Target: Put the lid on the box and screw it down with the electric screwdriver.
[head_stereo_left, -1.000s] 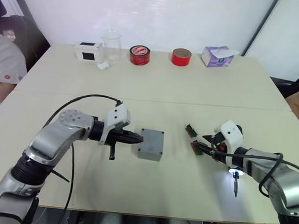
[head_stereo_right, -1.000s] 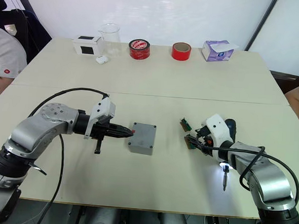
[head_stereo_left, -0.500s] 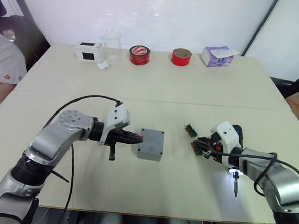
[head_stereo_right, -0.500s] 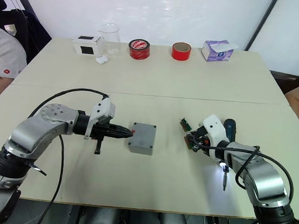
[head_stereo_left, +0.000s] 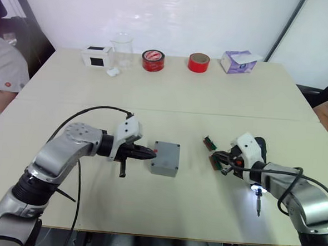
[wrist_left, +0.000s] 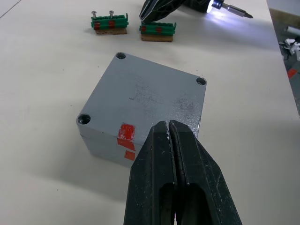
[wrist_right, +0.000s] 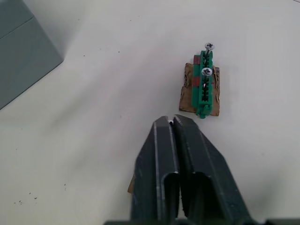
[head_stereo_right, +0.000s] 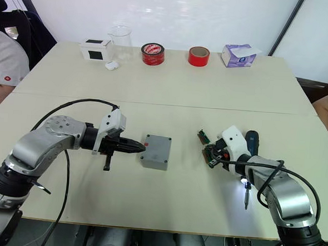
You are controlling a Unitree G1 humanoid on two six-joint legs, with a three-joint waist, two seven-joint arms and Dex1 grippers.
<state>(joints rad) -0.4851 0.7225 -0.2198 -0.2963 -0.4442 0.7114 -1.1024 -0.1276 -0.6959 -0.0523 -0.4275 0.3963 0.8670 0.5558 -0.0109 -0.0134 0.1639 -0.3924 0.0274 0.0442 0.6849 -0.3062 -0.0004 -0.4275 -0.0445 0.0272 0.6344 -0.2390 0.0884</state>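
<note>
A: Where was the left gripper (wrist_left: pixel 169 127)?
B: Fingers pressed together, tip at the box (head_stereo_left: pixel 165 158), mid-table, lid (wrist_left: pixel 145 93) already on it.
A: And the right gripper (wrist_right: pixel 173 120)?
B: Also closed, empty, by 2 green screw holders (wrist_right: pixel 203 84). Screwdriver (head_stereo_right: pixel 250 144) sat beside that arm.

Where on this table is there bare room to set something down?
Free: the broad middle band between the back row, from the white box with black front to the purple tissue box, and the grey plastic box. Crowded: around the green screw holders.
</note>
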